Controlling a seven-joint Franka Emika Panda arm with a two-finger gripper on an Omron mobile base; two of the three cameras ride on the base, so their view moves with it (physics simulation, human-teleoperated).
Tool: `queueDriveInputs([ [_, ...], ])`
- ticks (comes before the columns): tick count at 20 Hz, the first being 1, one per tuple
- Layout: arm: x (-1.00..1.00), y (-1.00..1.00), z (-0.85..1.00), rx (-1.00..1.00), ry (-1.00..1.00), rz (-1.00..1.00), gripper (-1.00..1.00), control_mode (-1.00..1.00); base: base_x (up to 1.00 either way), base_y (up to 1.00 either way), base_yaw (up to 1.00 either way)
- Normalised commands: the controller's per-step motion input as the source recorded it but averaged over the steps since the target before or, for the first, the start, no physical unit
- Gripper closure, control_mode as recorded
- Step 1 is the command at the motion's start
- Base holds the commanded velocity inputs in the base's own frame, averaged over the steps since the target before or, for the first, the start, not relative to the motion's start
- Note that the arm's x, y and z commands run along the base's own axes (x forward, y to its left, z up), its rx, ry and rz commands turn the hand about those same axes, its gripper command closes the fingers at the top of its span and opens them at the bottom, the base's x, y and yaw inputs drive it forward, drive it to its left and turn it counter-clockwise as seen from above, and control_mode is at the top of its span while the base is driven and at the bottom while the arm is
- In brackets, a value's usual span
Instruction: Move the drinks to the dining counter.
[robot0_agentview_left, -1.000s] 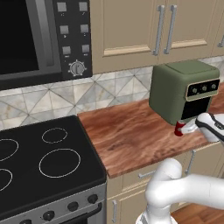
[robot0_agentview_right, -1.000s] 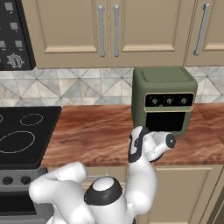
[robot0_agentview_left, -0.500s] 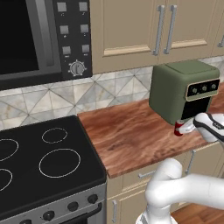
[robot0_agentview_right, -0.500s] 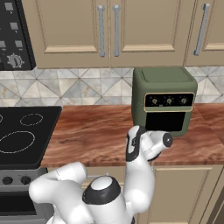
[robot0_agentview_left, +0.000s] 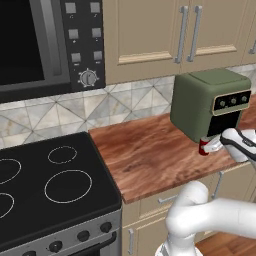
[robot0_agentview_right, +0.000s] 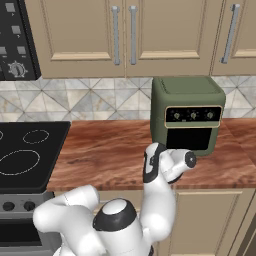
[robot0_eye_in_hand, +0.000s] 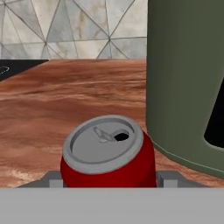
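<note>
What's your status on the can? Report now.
Gripper astride short red can, fingers either side, grip not confirmed. Can upright on narrow wood counter. Green boxy air fryer close beside it; mind it when lifting.

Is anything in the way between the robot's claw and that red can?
Nothing visible is. In the hand view the red can sits right between the gripper's two finger tips on the wooden counter. The green oven stands close beside the can, not in front of it.

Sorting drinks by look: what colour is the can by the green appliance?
Red, with a silver-grey top; the can shows best in the hand view.
</note>
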Motion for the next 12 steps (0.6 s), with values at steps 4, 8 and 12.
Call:
queueDriveInputs([
  [4,0.00,0.00,0.00,0.00,0.00,0.00,1.00,-1.00,0.00,0.00,0.00],
  [8,-0.21,0.00,0.24,0.00,-0.02,0.00,1.00,-1.00,0.00,0.00,0.00],
  [12,-0.58,-0.16,0.73,0.01,-0.09,0.00,1.00,-1.00,0.00,0.00,0.00],
])
